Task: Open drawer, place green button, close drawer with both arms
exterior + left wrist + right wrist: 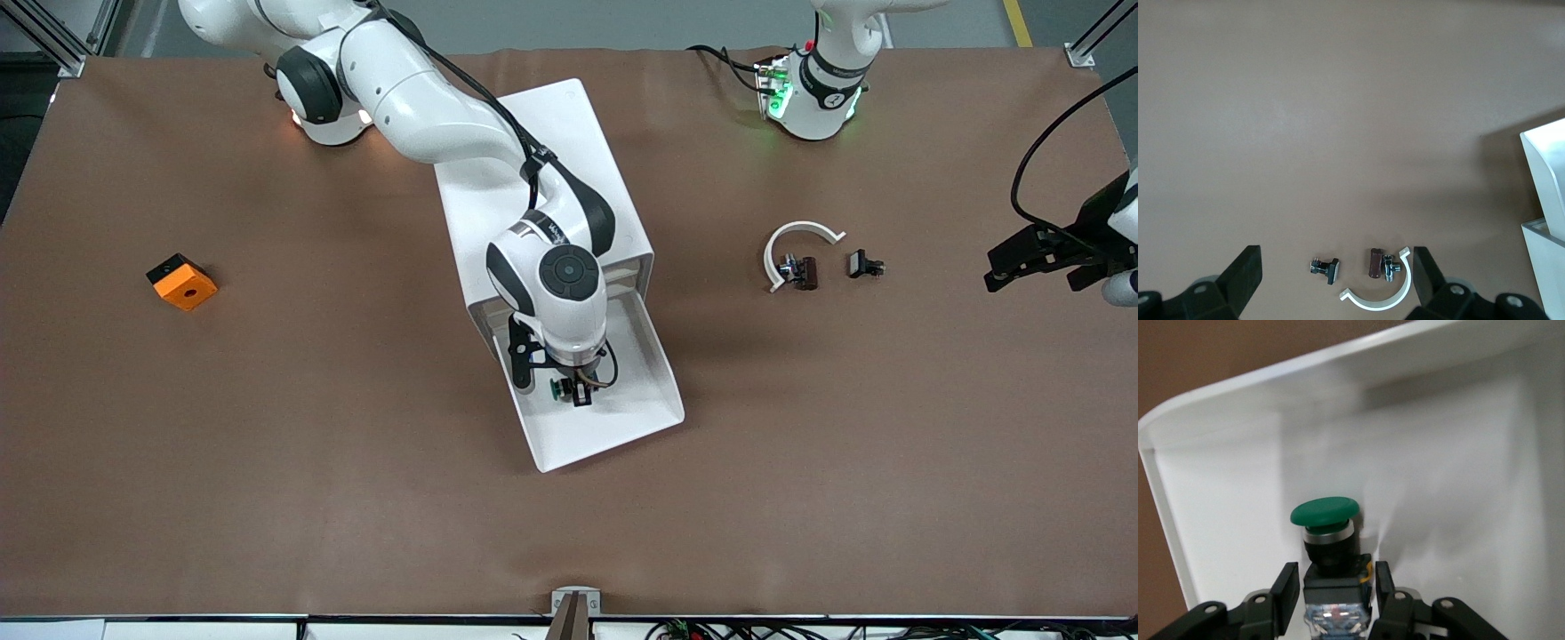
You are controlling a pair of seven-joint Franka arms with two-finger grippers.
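The right tool [1336, 595] lets go of the green-capped button [1327, 532] just over the floor of the pulled-out lowest drawer [640, 400] of the white cabinet [569, 169], while the left tool [1338, 277] waits, released, above the brown tabletop [267, 462].

button [1325, 520]: green round cap on a black body, sitting between the two black fingers
right gripper [1333, 593]: fingers [1286, 590] opening on both sides of the button's body, letting it go
drawer [1258, 387]: white tray, rounded rim corner showing, floor right under the button
table [1198, 353]: brown, just a bit past the rim
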